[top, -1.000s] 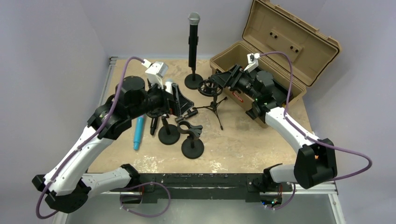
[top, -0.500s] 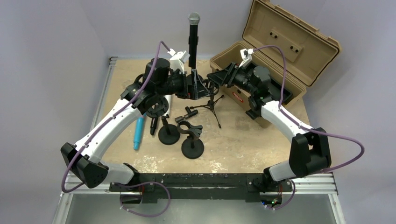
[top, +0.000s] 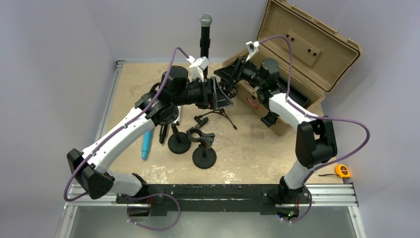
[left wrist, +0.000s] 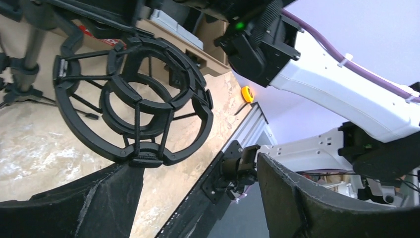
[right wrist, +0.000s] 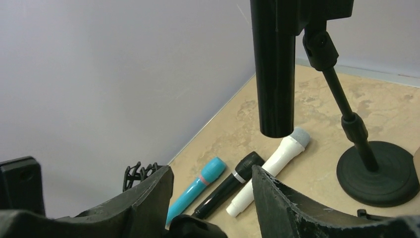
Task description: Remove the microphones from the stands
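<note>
Task object: the microphone stands upright in its stand at the far edge of the table, grille uppermost. In the right wrist view its black barrel hangs below the clip with the lower end free.
Right gripper: fingers closed on the shock mount on the tripod, set below and on the near side of the barrel, not touching it.
Left gripper: fingers spread and empty. Its camera faces the shock mount on a tripod, not the task's stand.
Step in hand: judged to be the approach, with no grasp of the microphone made yet.
Recommended method: free the right gripper from the shock mount, raise it until the barrel sits squarely between its fingers, close on bare barrel clear of the clip, then draw the microphone out along its own axis.
Support: the stand looks light, so the left gripper would do well to pin its rod or base before the pull.
Hazards: a sideways tug may tip the stand. Three loose microphones lie just beside the base. The tan case stands near the right arm.
</note>
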